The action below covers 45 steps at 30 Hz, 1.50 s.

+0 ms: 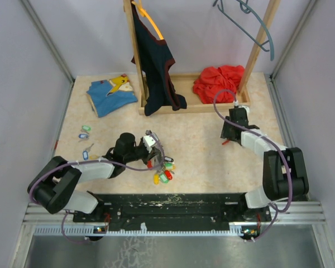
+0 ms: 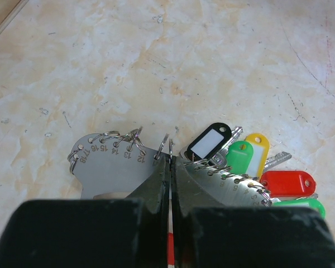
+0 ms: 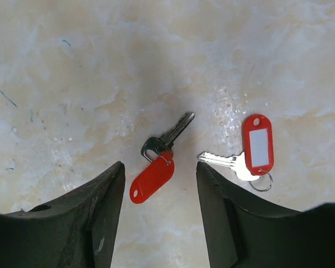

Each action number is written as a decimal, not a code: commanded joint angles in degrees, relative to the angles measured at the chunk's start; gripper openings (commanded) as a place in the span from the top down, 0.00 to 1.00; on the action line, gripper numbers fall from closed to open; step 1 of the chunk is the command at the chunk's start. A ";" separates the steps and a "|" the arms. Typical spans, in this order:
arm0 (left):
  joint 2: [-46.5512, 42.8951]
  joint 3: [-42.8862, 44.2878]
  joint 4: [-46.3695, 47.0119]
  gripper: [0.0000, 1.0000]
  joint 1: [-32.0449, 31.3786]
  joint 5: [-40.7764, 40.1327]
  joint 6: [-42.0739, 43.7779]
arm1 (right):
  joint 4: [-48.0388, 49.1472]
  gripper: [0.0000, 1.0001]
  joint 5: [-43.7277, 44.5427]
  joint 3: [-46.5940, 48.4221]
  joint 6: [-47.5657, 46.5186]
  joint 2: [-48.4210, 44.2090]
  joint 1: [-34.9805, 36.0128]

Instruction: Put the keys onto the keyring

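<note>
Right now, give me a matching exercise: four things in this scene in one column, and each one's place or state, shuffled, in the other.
1 left hand
2 right hand
3 red cloth
4 blue garment

A open over a red-tagged key
B on the rack base, back right
C shut on the numbered metal plate
D flat on the table, back left

Pairs: 1-C, 2-A, 3-B, 4-D

A fixed camera looks down from high behind the near edge, covering the whole table [image 1: 201, 151]. Both wrist cameras face down, close to it; the left shares the overhead's lower-centre keys [image 1: 163, 174]
</note>
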 commanded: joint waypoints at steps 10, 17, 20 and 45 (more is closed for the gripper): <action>0.93 2.61 -0.81 1.00 -0.07 -0.42 -0.28 | 1.68 0.70 -8.77 2.00 -1.32 5.97 0.54; 0.82 2.80 -1.24 1.00 -0.07 -0.66 -0.37 | -4.45 0.89 -3.27 5.33 -4.57 4.84 8.91; 0.74 2.77 -1.25 1.00 -0.07 -1.01 -0.58 | -7.75 0.91 -1.01 6.91 -5.05 5.12 13.59; 0.99 3.02 -1.25 1.00 0.02 -3.07 -1.93 | -7.23 0.70 -9.78 5.28 -6.03 2.46 19.78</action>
